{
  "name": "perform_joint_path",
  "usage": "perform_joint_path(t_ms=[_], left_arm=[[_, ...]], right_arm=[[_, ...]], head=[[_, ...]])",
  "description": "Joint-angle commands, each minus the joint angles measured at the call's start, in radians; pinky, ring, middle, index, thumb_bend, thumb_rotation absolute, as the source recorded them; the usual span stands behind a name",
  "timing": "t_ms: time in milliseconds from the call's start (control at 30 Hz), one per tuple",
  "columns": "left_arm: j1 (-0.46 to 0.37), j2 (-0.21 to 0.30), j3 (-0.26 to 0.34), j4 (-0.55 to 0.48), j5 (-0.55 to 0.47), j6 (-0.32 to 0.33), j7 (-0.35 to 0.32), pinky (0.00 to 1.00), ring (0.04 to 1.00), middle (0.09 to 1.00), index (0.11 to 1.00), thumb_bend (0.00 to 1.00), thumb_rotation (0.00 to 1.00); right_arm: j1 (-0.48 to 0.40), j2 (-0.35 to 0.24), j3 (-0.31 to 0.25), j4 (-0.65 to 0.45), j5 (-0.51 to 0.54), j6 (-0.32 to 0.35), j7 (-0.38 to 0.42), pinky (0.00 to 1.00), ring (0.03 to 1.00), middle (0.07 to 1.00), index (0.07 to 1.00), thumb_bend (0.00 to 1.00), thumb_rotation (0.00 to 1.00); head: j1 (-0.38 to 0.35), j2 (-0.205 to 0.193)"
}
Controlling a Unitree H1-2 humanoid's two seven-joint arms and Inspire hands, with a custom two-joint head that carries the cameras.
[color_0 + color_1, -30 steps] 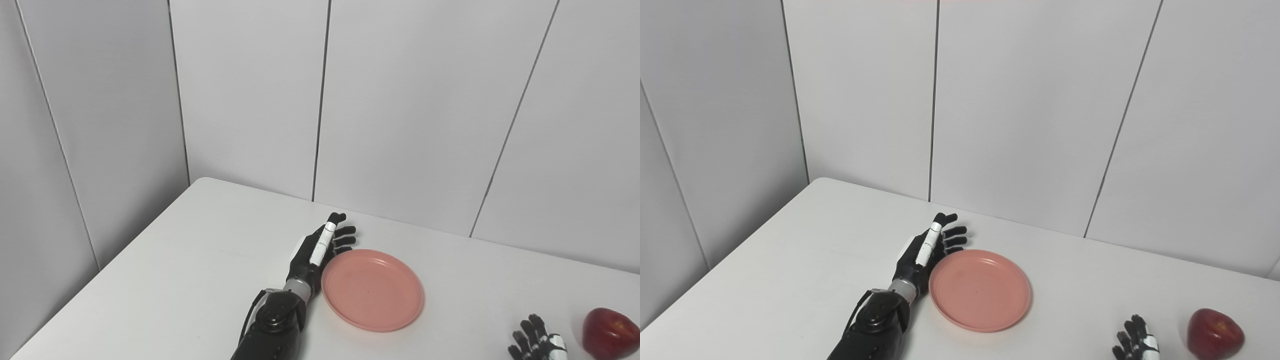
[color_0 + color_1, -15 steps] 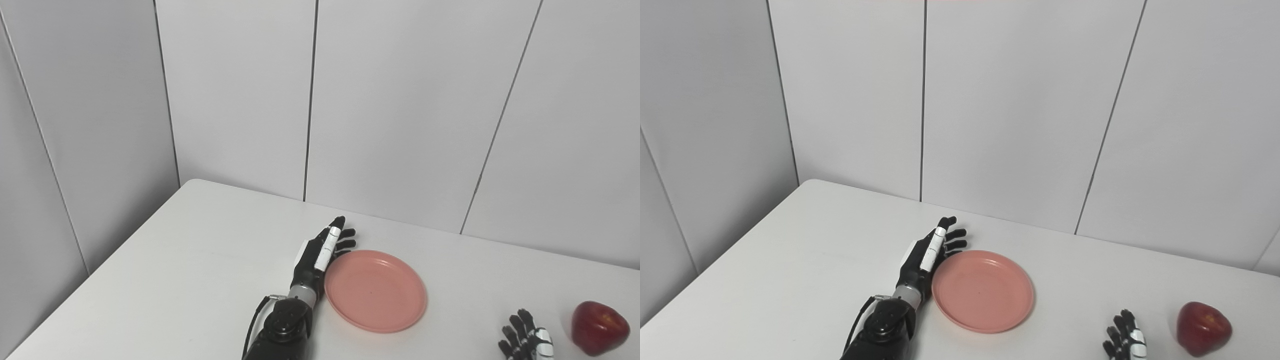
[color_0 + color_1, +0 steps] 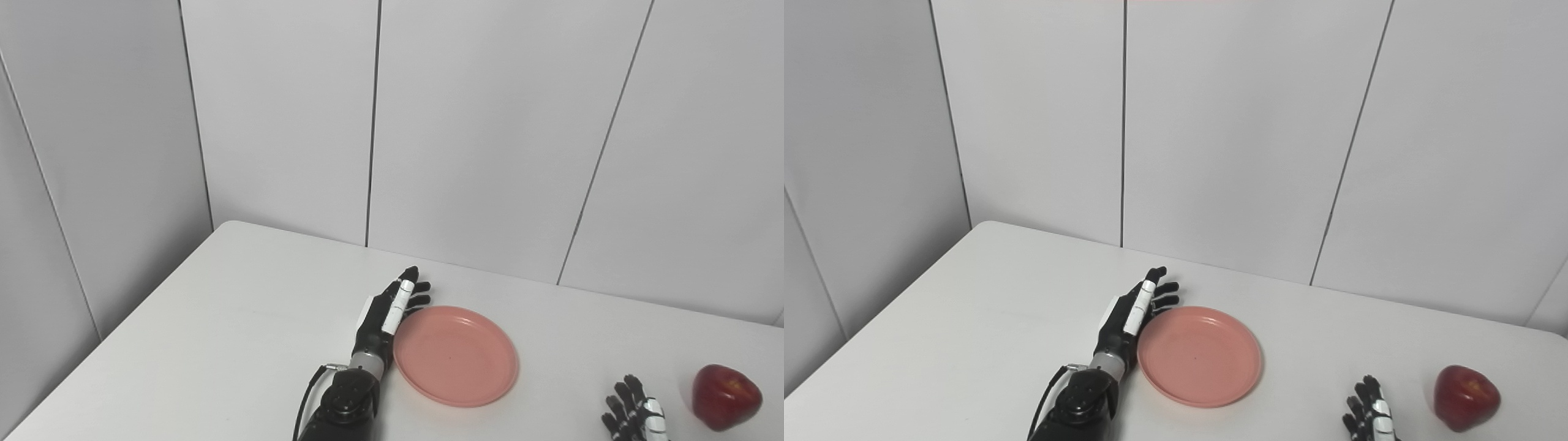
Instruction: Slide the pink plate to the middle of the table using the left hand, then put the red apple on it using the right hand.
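A pink plate [image 3: 456, 356] lies flat on the white table [image 3: 214, 318], near its middle. My left hand [image 3: 387, 312] stands on edge right against the plate's left rim, open, fingers stretched toward the wall. A red apple [image 3: 726, 397] sits on the table at the far right, near the front. My right hand [image 3: 634, 413] shows only its spread fingers at the bottom edge, open, a short way left of the apple and apart from it. In the right eye view the plate [image 3: 1199, 356] and the apple [image 3: 1466, 389] stand the same way.
Grey wall panels [image 3: 478, 135] rise close behind the table's back edge. The table's left edge [image 3: 116, 331] runs diagonally toward the front. Nothing else stands on the table.
The whole picture has shifted left, so the camera has turned. Against the plate, the left hand has barely moved. The right hand still rests left of the apple.
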Motion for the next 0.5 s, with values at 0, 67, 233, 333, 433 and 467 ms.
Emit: perform_joint_path(t_ms=[0,67,233,333,433,467], left_arm=[[0.000,-0.012,-0.007,-0.002,0.000,0.039,-0.004,0.77,0.788,0.808,0.863,0.75,0.91],[0.001,-0.016,-0.006,0.001,-0.005,0.038,-0.005,0.77,0.790,0.809,0.861,0.75,0.90],[0.008,-0.023,-0.010,-0.002,0.002,0.042,0.002,0.77,0.785,0.807,0.860,0.77,0.89],[0.008,-0.029,-0.009,-0.001,-0.004,0.046,0.000,0.78,0.790,0.814,0.860,0.78,0.89],[0.010,-0.033,-0.010,-0.003,-0.009,0.047,-0.007,0.78,0.793,0.817,0.860,0.77,0.88],[0.010,-0.034,-0.010,-0.005,-0.009,0.049,-0.009,0.78,0.794,0.819,0.861,0.77,0.88]], right_arm=[[0.017,0.016,0.019,0.010,0.000,0.057,0.003,1.00,1.000,1.000,0.986,0.79,0.95],[0.016,0.018,0.022,0.008,-0.005,0.060,0.001,1.00,1.000,1.000,0.985,0.79,0.96],[0.016,0.021,0.025,0.007,-0.005,0.055,-0.001,1.00,1.000,1.000,0.988,0.78,0.96],[0.015,0.023,0.025,0.009,0.000,0.050,0.000,1.00,1.000,1.000,0.988,0.79,0.95],[0.014,0.025,0.025,0.009,-0.002,0.052,-0.003,1.00,1.000,1.000,0.988,0.79,0.95],[0.014,0.026,0.025,0.009,-0.003,0.053,-0.003,1.00,1.000,1.000,0.987,0.79,0.95]], head=[[-0.004,0.003],[-0.008,0.004],[-0.016,0.010],[-0.019,0.011],[-0.023,0.013],[-0.023,0.013]])
